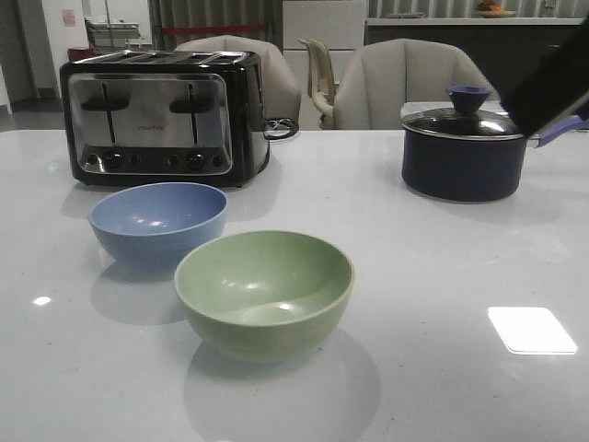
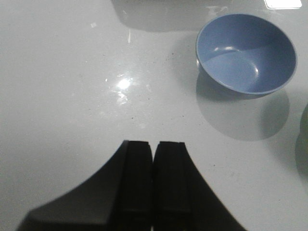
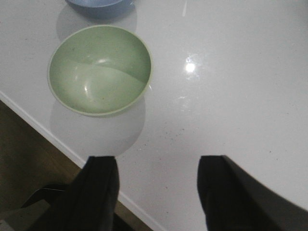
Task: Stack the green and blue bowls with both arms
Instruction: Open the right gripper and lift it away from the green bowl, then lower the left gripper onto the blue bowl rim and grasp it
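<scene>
The pale green bowl [image 1: 264,290] stands upright and empty on the white table, near the front centre. The dusty blue bowl [image 1: 158,219] stands upright and empty just behind and left of it, apart from it. In the left wrist view the blue bowl [image 2: 246,52] lies ahead of my left gripper [image 2: 154,144], whose fingers are pressed together, empty, above bare table. In the right wrist view the green bowl [image 3: 100,69] lies ahead of my right gripper [image 3: 156,161], which is partly open and empty over the table's front edge. Part of the right arm [image 1: 552,78] shows at the front view's upper right.
A black and chrome toaster [image 1: 156,115] stands at the back left, behind the blue bowl. A dark lidded saucepan [image 1: 463,147] with a purple-blue knob stands at the back right. Chairs stand behind the table. The table's front edge [image 3: 57,144] runs close to the green bowl.
</scene>
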You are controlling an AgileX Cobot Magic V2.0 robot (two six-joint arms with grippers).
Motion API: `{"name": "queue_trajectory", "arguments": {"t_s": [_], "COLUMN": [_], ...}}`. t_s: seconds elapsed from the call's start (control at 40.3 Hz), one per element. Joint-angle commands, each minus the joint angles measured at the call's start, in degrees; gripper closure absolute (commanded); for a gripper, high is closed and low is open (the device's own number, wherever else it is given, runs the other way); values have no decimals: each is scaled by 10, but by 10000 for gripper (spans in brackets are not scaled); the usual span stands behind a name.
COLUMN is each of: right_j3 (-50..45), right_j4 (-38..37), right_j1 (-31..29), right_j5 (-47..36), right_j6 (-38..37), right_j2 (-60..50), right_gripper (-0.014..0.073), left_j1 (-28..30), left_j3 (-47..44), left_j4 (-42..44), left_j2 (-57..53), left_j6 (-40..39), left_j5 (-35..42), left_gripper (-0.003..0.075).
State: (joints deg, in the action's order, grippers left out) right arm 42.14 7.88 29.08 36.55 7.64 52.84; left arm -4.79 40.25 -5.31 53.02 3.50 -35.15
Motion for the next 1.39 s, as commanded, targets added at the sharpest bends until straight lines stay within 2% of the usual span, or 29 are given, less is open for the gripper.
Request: {"name": "queue_trajectory", "arguments": {"t_s": [0.0, 0.074, 0.149, 0.198, 0.248, 0.67, 0.893, 0.943, 1.017, 1.141, 1.29, 1.365], "right_j3": [10, 10, 10, 10, 10, 10, 10, 10, 10, 10, 10, 10], "right_j4": [-3, -3, -3, -3, -3, -3, -3, -3, -3, -3, -3, -3], "right_j1": [0, 0, 0, 0, 0, 0, 0, 0, 0, 0, 0, 0], "right_j5": [-34, -35, -34, -34, -34, -34, -34, -34, -34, -34, -34, -34], "right_j6": [4, 4, 4, 4, 4, 4, 4, 4, 4, 4, 4, 4], "right_j2": [-25, -29, -29, -28, -28, -28, -28, -28, -28, -28, -28, -28], "right_gripper": [112, 112, 112, 112, 112, 112, 112, 112, 112, 112, 112, 112], "left_j1": [-11, -27, -50, -64, -75, -89, -89, -89, -89, -89, -89, -89], "left_j3": [42, 64, 92, 111, 132, 320, 372, 380, 384, 384, 385, 390], "left_j4": [-21, -21, -21, -21, -21, -21, -21, -21, -22, -22, -22, -22], "left_j2": [35, 68, 109, 136, 166, 432, 528, 543, 557, 563, 563, 560], "left_j6": [19, 25, 25, 25, 25, 25, 25, 25, 25, 25, 25, 25], "left_j5": [37, 39, 44, 51, 53, 34, 43, 44, 48, 58, 56, 42], "left_gripper": [553, 439, 286, 210, 167, 156, 156, 164, 221, 418, 619, 615]}}
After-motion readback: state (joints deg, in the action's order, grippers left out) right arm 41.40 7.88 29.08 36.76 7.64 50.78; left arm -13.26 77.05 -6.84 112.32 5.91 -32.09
